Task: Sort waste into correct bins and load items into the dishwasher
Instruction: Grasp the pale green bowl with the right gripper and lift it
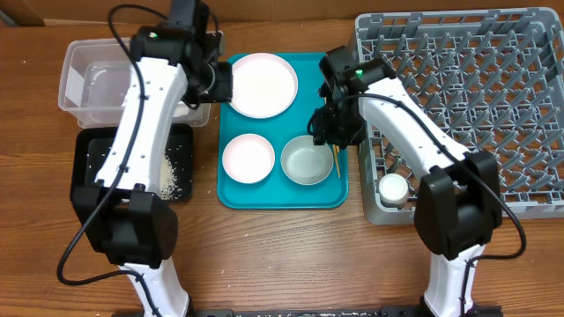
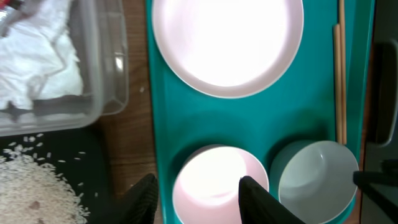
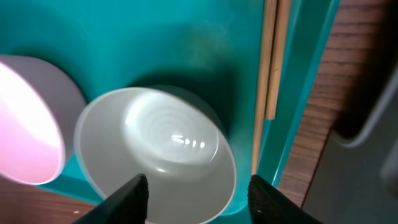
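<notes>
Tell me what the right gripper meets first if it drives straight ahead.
Probably the whitish bowl: the right gripper, jaws open, points at its near rim. The chopsticks lie off to one side.

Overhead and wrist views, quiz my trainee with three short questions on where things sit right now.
1. True or false: the cup stands in the rack.
2. The rice lies on: A teal tray, B black tray, C rack?
3. Fill in: the tissue lies in the ___ tub.
Key: 1 true; 2 B; 3 clear.
</notes>
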Robot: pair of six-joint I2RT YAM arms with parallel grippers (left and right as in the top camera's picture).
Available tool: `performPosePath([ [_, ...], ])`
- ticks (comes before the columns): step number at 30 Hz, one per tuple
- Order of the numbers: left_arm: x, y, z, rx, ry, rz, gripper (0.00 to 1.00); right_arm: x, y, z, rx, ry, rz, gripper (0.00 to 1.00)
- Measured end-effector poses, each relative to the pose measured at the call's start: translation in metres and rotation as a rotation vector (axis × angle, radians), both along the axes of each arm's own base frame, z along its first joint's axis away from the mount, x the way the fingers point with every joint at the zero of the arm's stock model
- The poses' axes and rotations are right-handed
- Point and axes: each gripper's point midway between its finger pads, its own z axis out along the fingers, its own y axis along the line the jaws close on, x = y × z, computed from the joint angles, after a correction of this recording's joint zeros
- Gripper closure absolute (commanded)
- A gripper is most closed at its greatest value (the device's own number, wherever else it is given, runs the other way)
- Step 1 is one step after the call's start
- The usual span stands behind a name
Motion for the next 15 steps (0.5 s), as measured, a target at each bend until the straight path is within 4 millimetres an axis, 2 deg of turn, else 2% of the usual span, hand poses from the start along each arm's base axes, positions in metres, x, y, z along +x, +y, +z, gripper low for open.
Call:
performPosePath([
  [3, 0.005, 0.011, 0.005, -0.002, -0.017, 0.026, 0.48, -0.001, -0.002, -0.013, -0.018, 0.018, -0.001, 0.58],
  [5, 0.005, 0.017, 0.006, -0.001, -0.017, 0.038, 0.36, -0.006, -0.007, -0.019, -0.038, 0.031, -0.002, 0.59],
  [7, 0.006, 0.020, 0.005, 0.002, -0.017, 0.046, 0.12, -0.009, -0.010, -0.024, -0.053, 0.039, -0.002, 0.61],
  [8, 0.006, 0.020, 0.005, 0.003, -0.017, 0.046, 0.07, -0.010, -0.012, -0.027, -0.061, 0.043, -0.003, 0.61],
  [10, 0.006, 0.020, 0.005, 0.002, -0.017, 0.048, 0.00, -0.012, -0.013, -0.033, -0.068, 0.047, -0.004, 0.62],
  [12, 0.006, 0.019, 0.005, 0.000, -0.016, 0.049, 0.00, -0.015, -0.016, -0.040, -0.078, 0.053, -0.004, 0.65],
  [15, 0.006, 0.020, 0.005, 0.001, -0.016, 0.050, 0.00, -0.021, -0.020, -0.049, -0.090, 0.068, 0.002, 0.81],
])
